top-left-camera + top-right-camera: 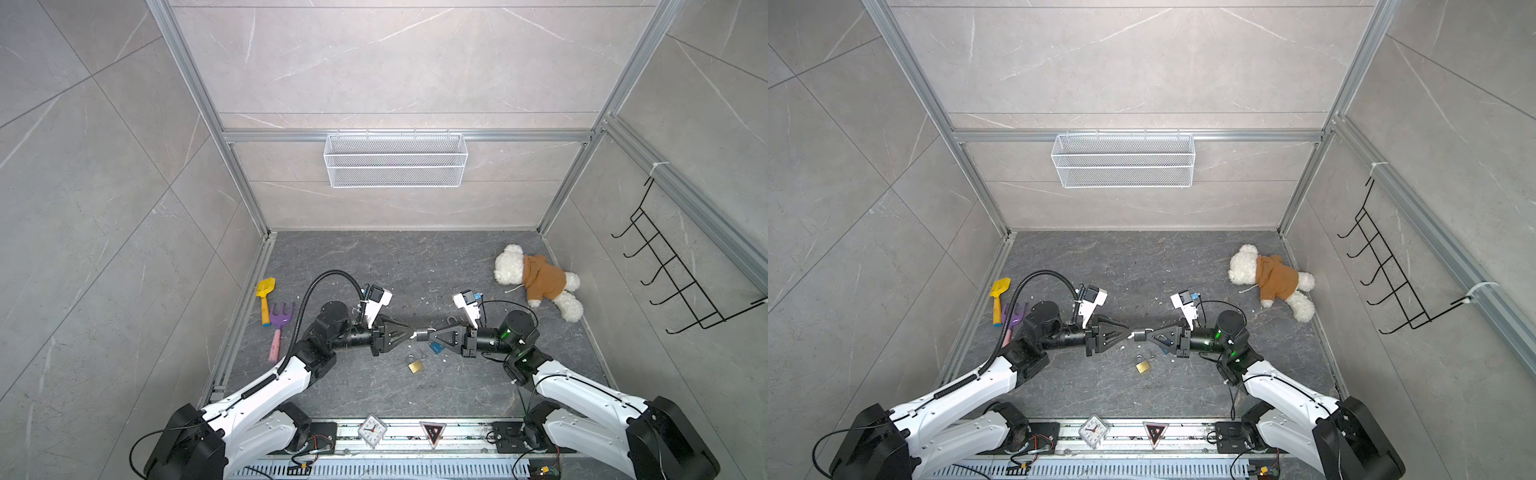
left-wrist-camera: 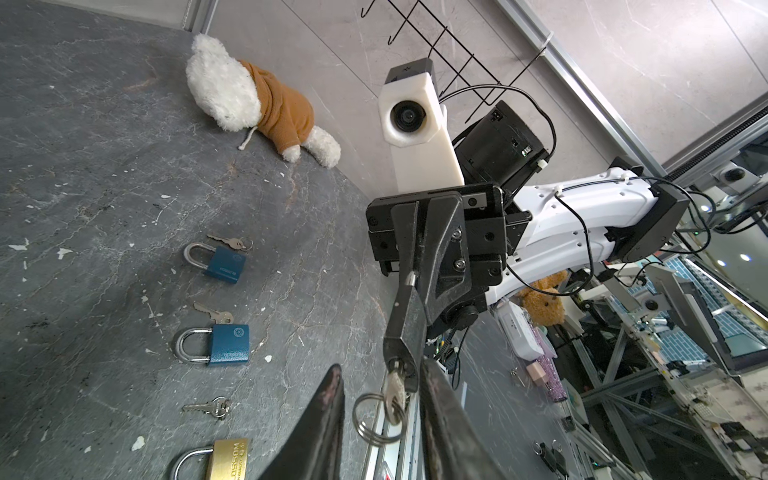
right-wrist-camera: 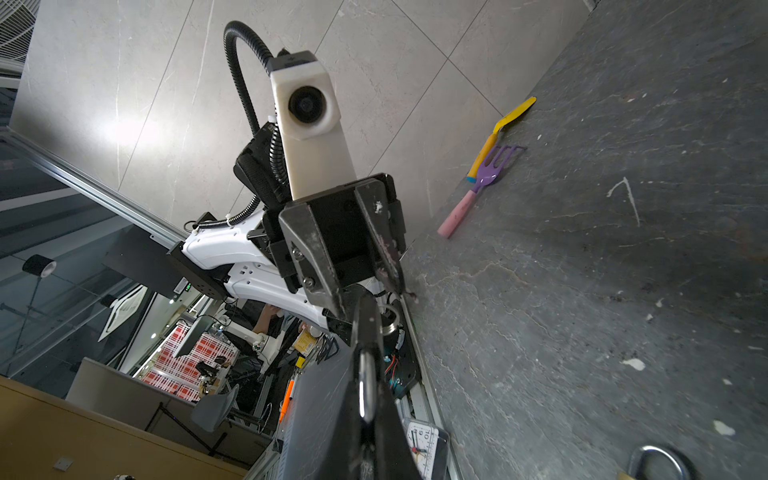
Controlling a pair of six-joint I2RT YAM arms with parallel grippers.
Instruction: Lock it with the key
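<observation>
A dark grey padlock point(image 1: 422, 333) point(image 1: 1140, 335) hangs in the air between the two arms. My right gripper point(image 1: 430, 333) point(image 3: 365, 374) is shut on its steel shackle point(image 3: 366, 384). The padlock body point(image 2: 405, 328) points toward the left wrist camera, with a silver key point(image 2: 392, 388) in its keyhole and a key ring point(image 2: 376, 417) dangling from it. My left gripper point(image 1: 413, 333) point(image 2: 382, 368) is open, its fingers point(image 2: 328, 399) standing apart on either side of the key. No pad clamps the key.
On the floor below lie a brass padlock point(image 1: 414, 365) point(image 2: 226, 459), two blue padlocks point(image 2: 224, 264) point(image 2: 228, 345) and loose keys point(image 2: 208, 407). A teddy bear point(image 1: 536, 280) lies at the right, a toy shovel point(image 1: 264, 299) and rake point(image 1: 278, 324) at the left. A clock point(image 1: 372, 430) sits on the front rail.
</observation>
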